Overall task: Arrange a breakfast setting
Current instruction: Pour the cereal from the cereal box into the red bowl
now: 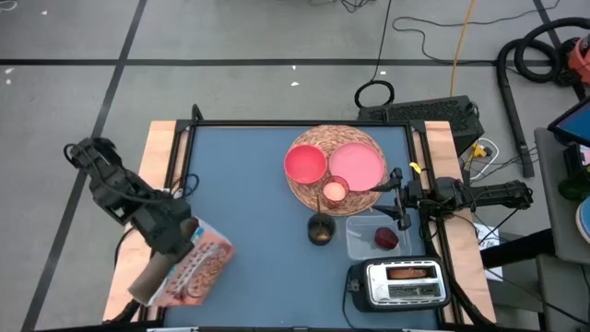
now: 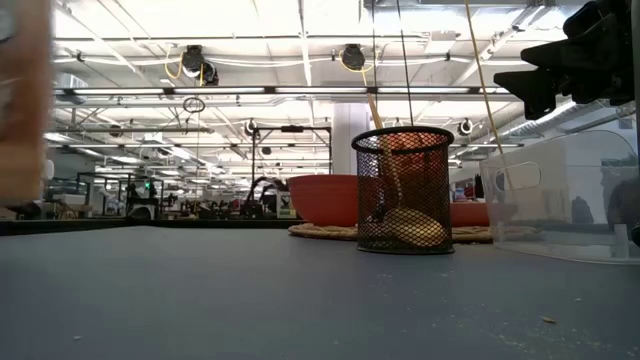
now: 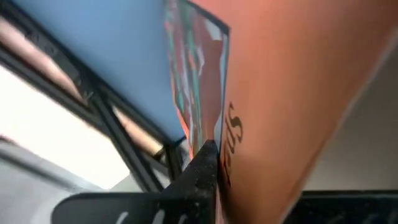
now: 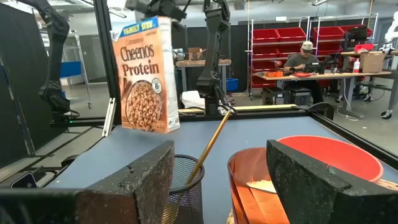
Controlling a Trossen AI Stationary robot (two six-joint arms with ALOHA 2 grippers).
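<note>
Orange-brown cereal box [image 1: 192, 267] sat at the lower left of the high view, clear of the table, so you could carry it toward the setting. The left gripper [image 1: 173, 232] was clamped shut on its top edge. The right gripper [image 1: 398, 198], right of centre beside the wicker mat [image 1: 304, 140], stood open, holding nothing, its 2 fingers waiting near the clear bin.

Robotics lab, red storage bins [image 4: 283, 34] on racks, person [image 4: 305, 59] at workbench
</note>
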